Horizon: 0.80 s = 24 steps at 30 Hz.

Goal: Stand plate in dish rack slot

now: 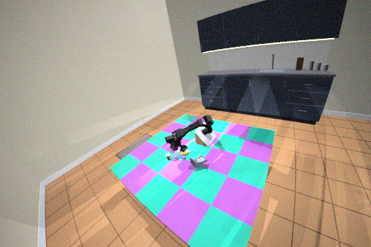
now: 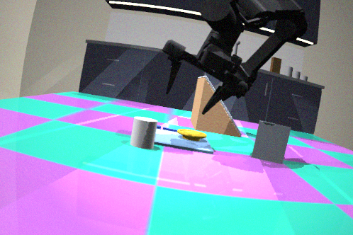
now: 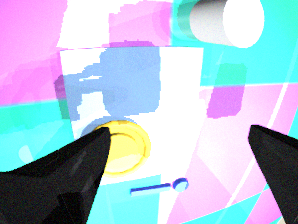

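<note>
The yellow plate (image 1: 184,152) (image 2: 191,134) (image 3: 122,152) lies flat on a pale board (image 2: 178,142) (image 3: 181,75). My gripper (image 2: 186,102) (image 3: 181,133) is open and empty, pointing down above the board. In the wrist view, the left finger overlaps the plate's left edge, and the plate lies left of the middle between the fingers. A small grey object (image 1: 198,161) (image 2: 271,141), seemingly the dish rack, stands apart from the board, right of it in the top and exterior views. Its slots and rails cannot be made out clearly. It is not seen in the wrist view.
A white cylinder (image 1: 168,156) (image 2: 143,132) (image 3: 212,24) stands beside the board. A thin blue bar (image 3: 150,189) with a round blue piece (image 3: 180,184) lies near the plate. A wedge with a wooden side (image 1: 200,139) (image 2: 210,115) stands behind the board in the exterior view.
</note>
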Available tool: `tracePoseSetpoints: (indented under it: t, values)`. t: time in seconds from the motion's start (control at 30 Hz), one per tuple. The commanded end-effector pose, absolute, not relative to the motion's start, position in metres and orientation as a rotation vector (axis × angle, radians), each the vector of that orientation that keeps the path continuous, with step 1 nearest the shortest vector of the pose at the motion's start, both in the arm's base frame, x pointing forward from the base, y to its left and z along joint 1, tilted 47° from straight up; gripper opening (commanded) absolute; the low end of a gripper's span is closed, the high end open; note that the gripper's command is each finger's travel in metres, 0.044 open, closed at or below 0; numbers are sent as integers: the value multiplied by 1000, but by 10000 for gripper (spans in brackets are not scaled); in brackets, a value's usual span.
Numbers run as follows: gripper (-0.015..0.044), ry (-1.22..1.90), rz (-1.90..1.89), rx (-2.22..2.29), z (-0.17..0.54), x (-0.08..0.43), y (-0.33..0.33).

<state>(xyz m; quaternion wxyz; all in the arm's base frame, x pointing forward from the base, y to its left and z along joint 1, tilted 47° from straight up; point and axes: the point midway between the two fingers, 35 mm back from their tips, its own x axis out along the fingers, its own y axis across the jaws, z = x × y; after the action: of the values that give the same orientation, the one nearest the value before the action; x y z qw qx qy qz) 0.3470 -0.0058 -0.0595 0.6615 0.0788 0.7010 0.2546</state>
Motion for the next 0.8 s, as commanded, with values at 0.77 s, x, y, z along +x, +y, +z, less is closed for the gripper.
tracePoseSetpoints:
  t: [0.77]
  values:
    - [400, 1528, 822, 460, -69, 287, 19]
